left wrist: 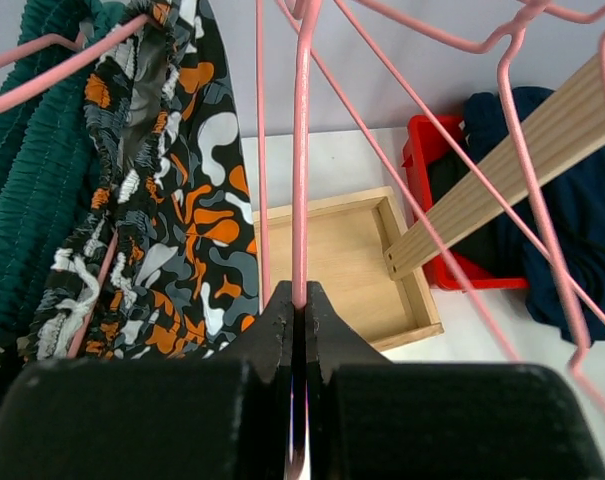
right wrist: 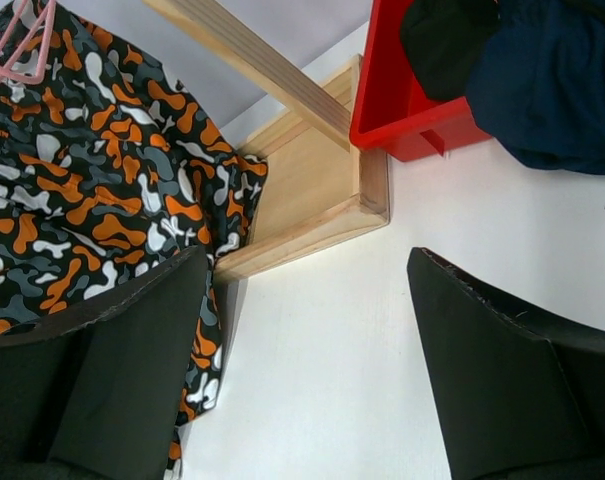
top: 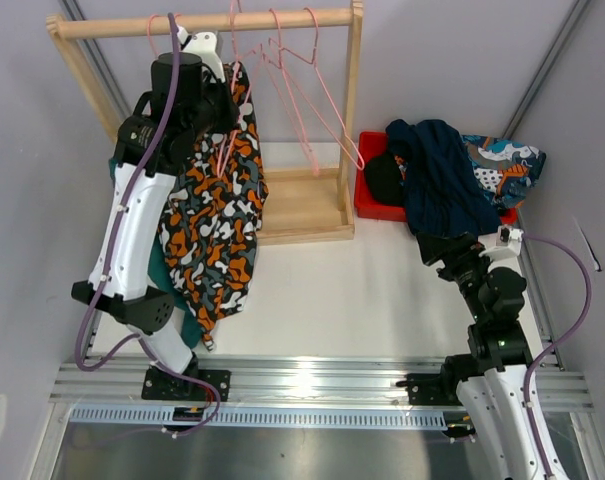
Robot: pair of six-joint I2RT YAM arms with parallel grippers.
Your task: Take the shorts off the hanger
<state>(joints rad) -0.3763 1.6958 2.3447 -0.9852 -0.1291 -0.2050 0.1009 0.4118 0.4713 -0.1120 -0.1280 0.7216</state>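
Left fingers (left wrist: 272, 340) clamp a pink hanger (left wrist: 301, 150), steadying it beside the camo shorts (left wrist: 197, 230). Right fingers (right wrist: 132, 350) stand wide, empty, presumably to pull.

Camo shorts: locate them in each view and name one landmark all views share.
Top external: camo shorts hang left of centre, beside the left arm.
Left wrist: camo shorts upper left, between teal shorts and the pink hanger pinched by the left gripper.
Right wrist: camo shorts fill the upper left.
Shared landmark: wooden rack base, right of the shorts in every view.
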